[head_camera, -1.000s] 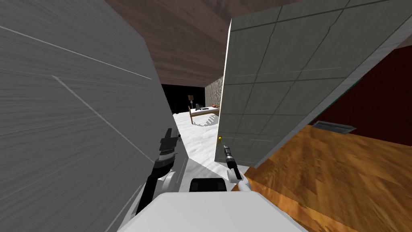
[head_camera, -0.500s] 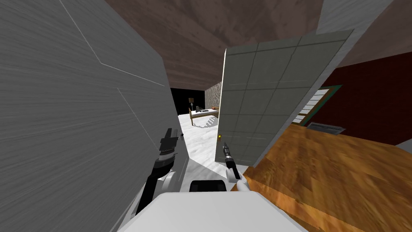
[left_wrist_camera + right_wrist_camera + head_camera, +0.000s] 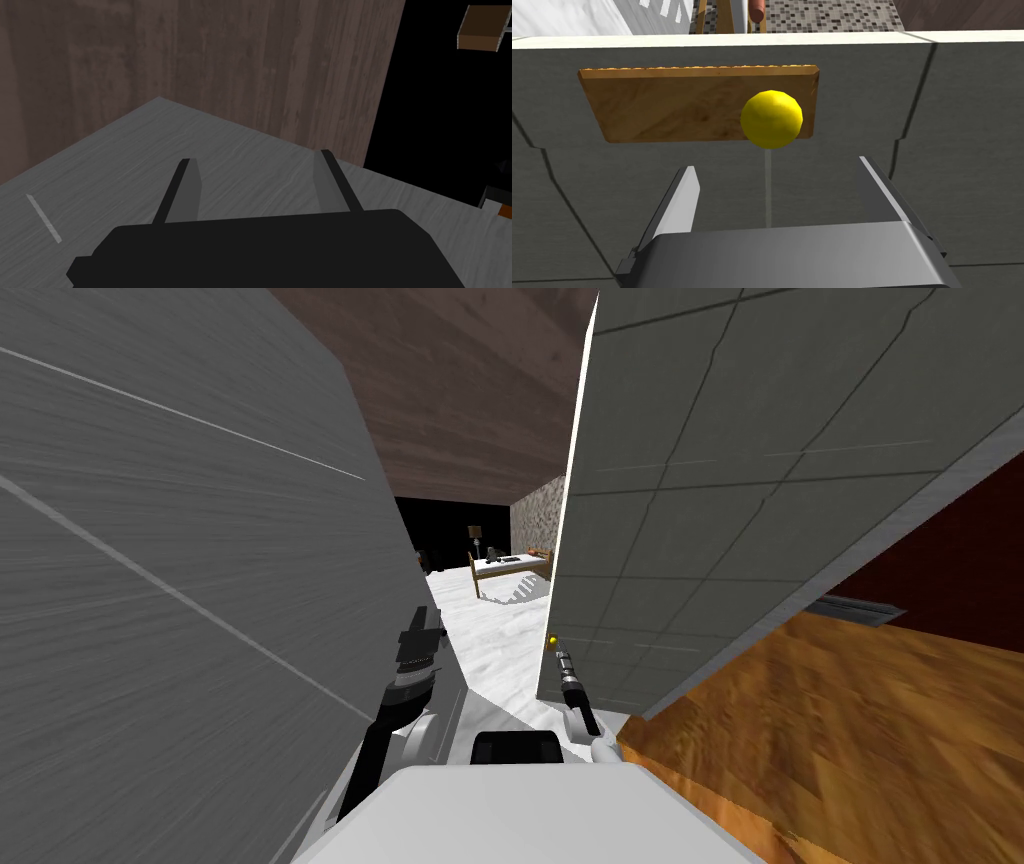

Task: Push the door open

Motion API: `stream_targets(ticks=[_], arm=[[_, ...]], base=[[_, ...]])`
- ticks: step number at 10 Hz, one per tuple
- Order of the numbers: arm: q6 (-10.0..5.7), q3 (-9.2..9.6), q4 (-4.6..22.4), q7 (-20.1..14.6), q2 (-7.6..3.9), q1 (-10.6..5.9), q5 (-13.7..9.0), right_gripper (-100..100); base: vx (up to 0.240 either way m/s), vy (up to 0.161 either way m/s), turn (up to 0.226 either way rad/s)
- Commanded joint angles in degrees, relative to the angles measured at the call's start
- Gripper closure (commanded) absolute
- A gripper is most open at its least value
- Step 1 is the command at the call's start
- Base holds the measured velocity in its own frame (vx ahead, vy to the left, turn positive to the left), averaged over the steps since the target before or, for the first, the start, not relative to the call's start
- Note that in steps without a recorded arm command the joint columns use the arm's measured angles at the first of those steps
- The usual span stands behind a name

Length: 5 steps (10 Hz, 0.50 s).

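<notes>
Starting at my left: a grey wall [image 3: 200, 588] runs close alongside, and the left gripper [image 3: 425, 623] hangs right beside it, fingers spread wide with nothing between them.

Moving to the middle, there's a gap. The door [image 3: 700, 538] stands ajar, and through the opening I can see white floor [image 3: 490, 638], a bed [image 3: 510, 565] and a lamp [image 3: 474, 533] well beyond.

Next across is the right gripper [image 3: 776, 165], aimed at the door's face just inside the free edge. Its blades are wide apart and empty. The yellow knob [image 3: 771, 118] sits just past the tips, roughly centred between them, on a wooden plate [image 3: 672, 105]. I can't tell whether the tips touch the panel yet.

Further right the grey-green door face sweeps away over the wooden floor [image 3: 850, 738].

As for risks, I'm lined up on the knob, so if I drive straight in, it could wedge between the open blades and drag the wrist as the door swings. The contact point is also very near the free edge. A small drift towards the gap would slide the fingers off the panel and into open air. On the other side, the left arm is tight to that wall and could scrape it if the base rolls forward.

The count is one door, one knob, one plate and two grippers with two fingers each. Beyond the opening there is one bed and one lamp.
</notes>
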Motion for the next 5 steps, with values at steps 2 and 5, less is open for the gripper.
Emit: stream_targets(ticks=[2, 5], arm=[[-0.65, -0.21, 0.02, 0.14, 0.78, 0.32, -0.15, -100], [-0.32, -0.14, -0.28, 0.12, 0.57, 0.40, -0.10, 100]], base=[[0.207, 0.007, 0.032], [0.012, 0.002, 0.001]])
